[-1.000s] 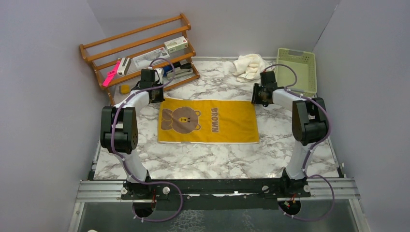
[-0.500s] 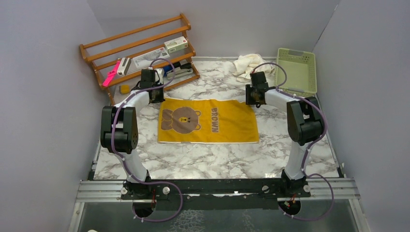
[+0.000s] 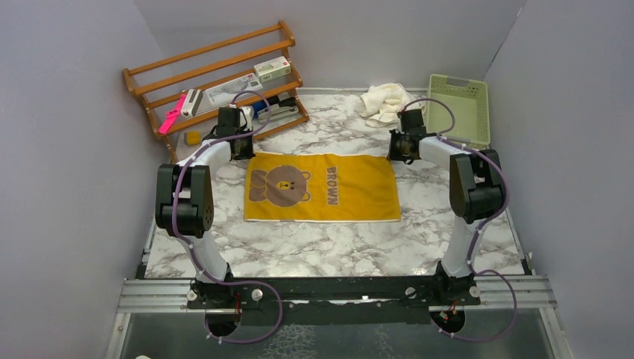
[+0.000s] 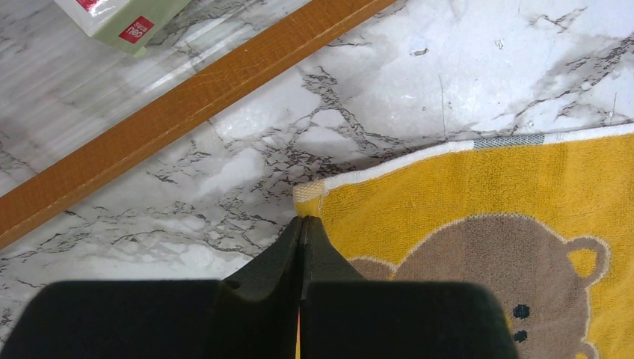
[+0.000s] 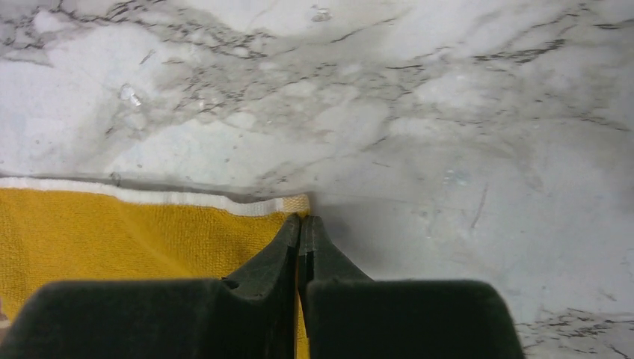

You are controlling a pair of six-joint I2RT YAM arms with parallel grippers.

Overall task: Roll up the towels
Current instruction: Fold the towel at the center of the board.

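Both far corners pinched | left gripper (image 4: 301, 224) clamps yellow towel (image 3: 359, 200) at far-left corner, right gripper (image 5: 301, 223) at far-right | matched hold probably to start an even roll | towel flat on table (image 3: 314, 250); cream towel (image 3: 383, 102) crumpled by basket (image 3: 460, 105)

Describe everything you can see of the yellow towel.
The yellow towel lies spread flat on the marble table, a rectangle of soft terry cloth with a white border. It shows a brown bear face and the word BROWN. The left jaws are shut on its far left corner, the right jaws on its far right corner.
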